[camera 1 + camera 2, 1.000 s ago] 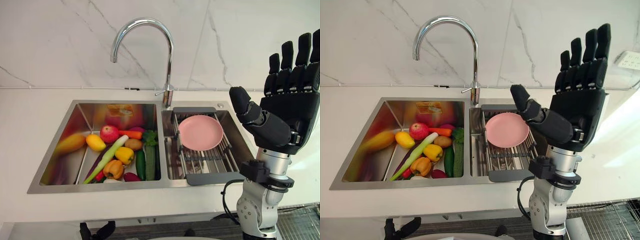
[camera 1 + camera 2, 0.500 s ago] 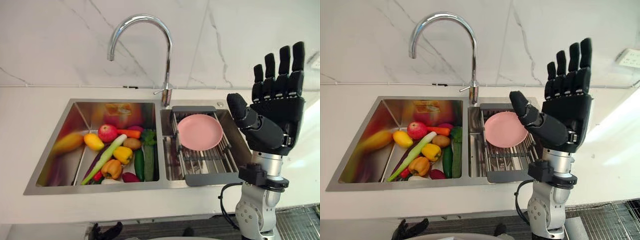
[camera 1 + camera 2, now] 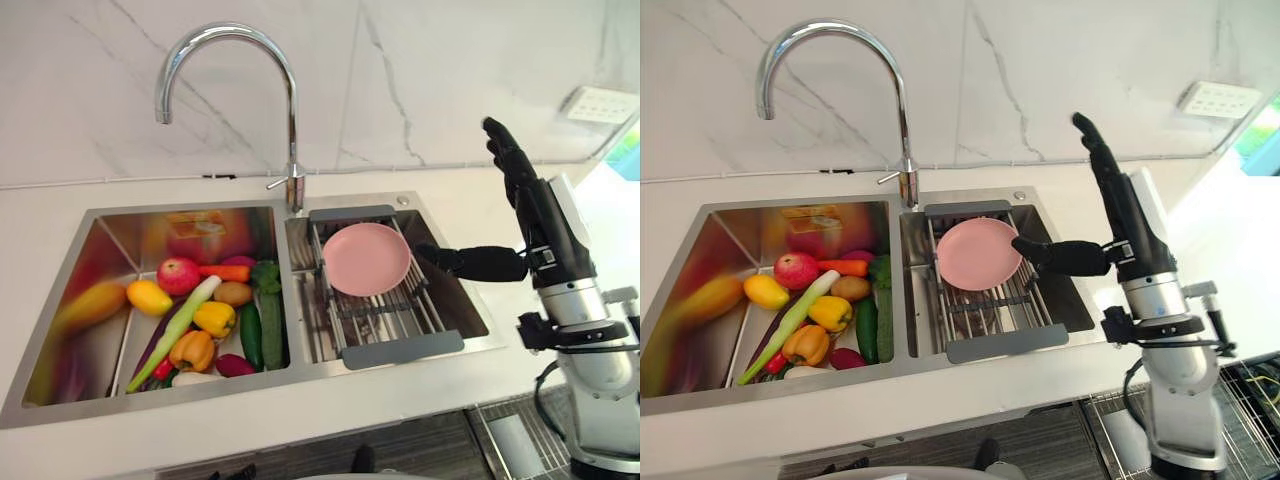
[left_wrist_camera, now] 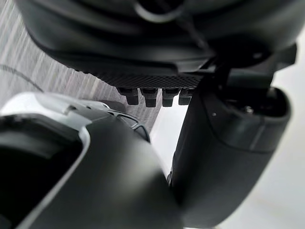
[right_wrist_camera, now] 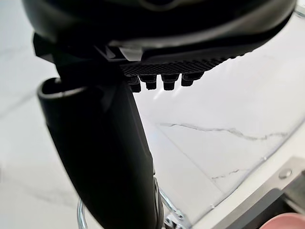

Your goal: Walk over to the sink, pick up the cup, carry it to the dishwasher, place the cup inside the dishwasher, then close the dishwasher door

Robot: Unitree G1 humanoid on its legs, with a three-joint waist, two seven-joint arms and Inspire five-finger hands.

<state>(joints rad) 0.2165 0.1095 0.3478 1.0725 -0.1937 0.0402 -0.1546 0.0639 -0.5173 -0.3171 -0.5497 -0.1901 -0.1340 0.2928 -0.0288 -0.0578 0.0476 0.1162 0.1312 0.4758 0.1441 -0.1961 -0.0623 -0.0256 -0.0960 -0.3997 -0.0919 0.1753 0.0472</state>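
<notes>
Right hand (image 3: 540, 225) was raised over the right edge of the sink (image 3: 300, 372), fingers straight and upright, thumb pointed toward a pink plate (image 3: 366, 258), holding nothing, while the plate lay on the drain rack (image 3: 400, 350) in the right basin and vegetables (image 3: 200, 320) lay piled in the left basin.

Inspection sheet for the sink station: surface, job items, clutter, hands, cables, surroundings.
Surface: white counter around the sink.
Job's things: sink, two basins; cup, dishwasher nothing seen.
Clutter: fruit and vegetables in left basin; pink plate on rack in right basin.
Hands: right hand raised by right basin, open, empty; left hand open, empty.
Cables: black cable on right arm.
Surroundings: faucet, marble wall, wall socket.
</notes>
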